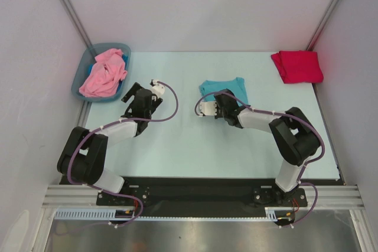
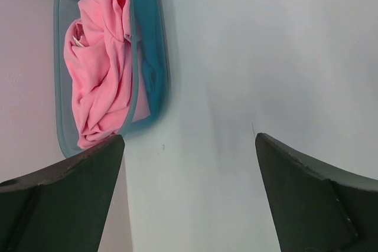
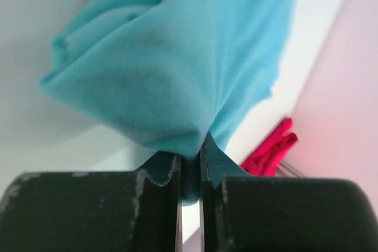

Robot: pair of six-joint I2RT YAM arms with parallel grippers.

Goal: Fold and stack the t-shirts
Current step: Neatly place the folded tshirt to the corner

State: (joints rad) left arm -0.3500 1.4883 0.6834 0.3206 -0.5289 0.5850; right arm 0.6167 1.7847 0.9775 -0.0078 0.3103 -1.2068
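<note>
Seen from above, the soft teal t-shirt (image 1: 224, 88) is lying folded on the pale matte table (image 1: 189, 146), the folded red t-shirt (image 1: 297, 66) is resting far right and the crumpled pink t-shirt (image 1: 103, 74) is filling the plastic bin (image 1: 112, 45), while the left wrist is showing the left gripper (image 2: 189, 163) hanging spread wide and the right wrist is showing the right gripper (image 3: 190, 163) pinching teal cloth, perhaps a hem.

Boxed in by plain white walls (image 1: 195, 4) with aluminium posts (image 1: 66, 4) in the far corners, a pale mint tabletop (image 1: 177, 151), evenly lit, edged by a slotted metal rail (image 1: 71, 194).
</note>
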